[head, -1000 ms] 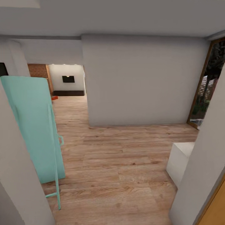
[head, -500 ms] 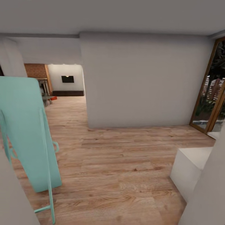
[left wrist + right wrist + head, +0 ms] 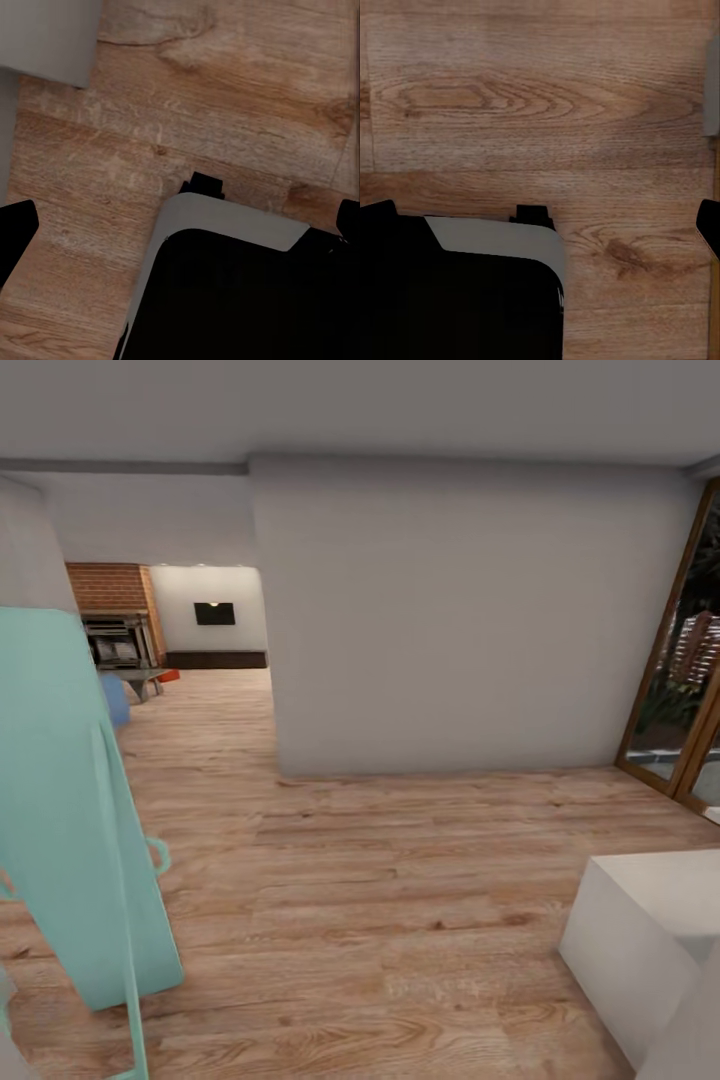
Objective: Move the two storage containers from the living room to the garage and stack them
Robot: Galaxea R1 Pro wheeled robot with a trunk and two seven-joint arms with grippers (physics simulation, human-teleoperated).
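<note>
Far down the passage, a small red-orange bit of a storage container shows on the light wood floor of the living room, beside the brick fireplace; most of it is hidden. My left gripper hangs open above the wood planks, its black fingertips wide apart with nothing between them. My right gripper is likewise open over the planks, empty. The garage is out of view.
A mint-green standing panel with a frame leans close on the left. A grey wall block stands ahead, with the opening to its left. A white box sits low right, and glazed wooden doors are far right. A grey-and-black part of my own body lies under both wrists.
The camera has advanced: the green panel slid left, the white box grew at the right, and the fireplace and a blue pouf edge came into sight. Both grippers look unchanged.
</note>
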